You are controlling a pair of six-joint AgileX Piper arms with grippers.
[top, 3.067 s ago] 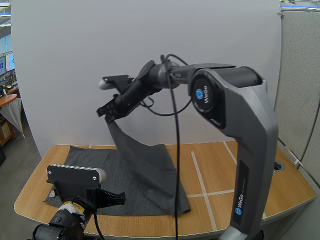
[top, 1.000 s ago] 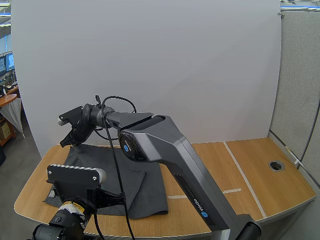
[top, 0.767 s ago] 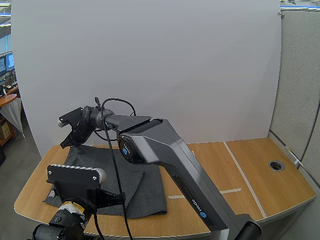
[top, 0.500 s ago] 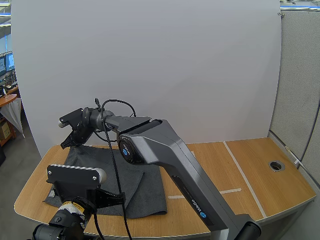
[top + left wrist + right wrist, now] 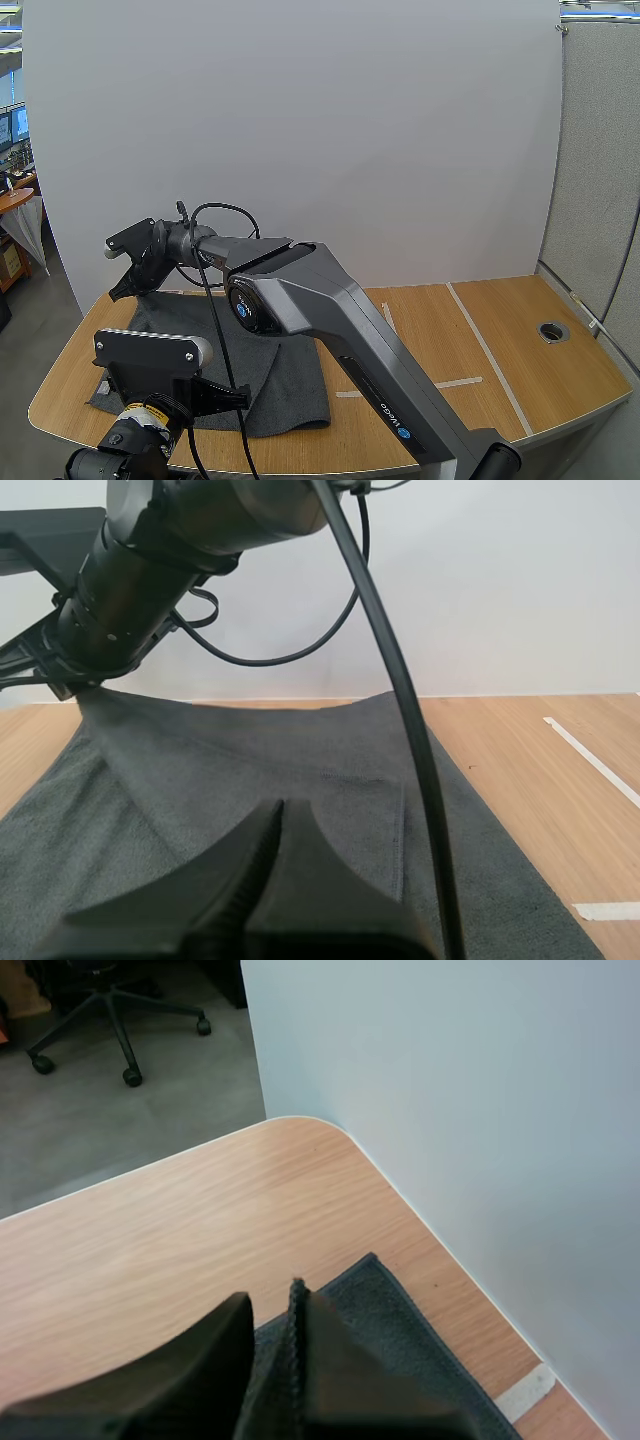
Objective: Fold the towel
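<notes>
A dark grey towel lies doubled over on the left part of the wooden table. My right gripper reaches to the far left back corner, just above the towel's upper layer, and is opening to let go of a towel corner. In the right wrist view the fingers of my right gripper are parting at the towel's edge over the lower layer. My left gripper hovers low over the towel's near edge. Its fingers make one dark wedge above the cloth, with the right gripper beyond.
White tape lines mark the table's middle and right. A round cable hole sits near the right edge. A white board stands behind the table. The table's rounded back left corner lies just past the right gripper.
The right gripper has carried the towel corner down from high over the middle to the far left back corner and edged further left. The lifted half now lies over the other. The left arm stayed put.
</notes>
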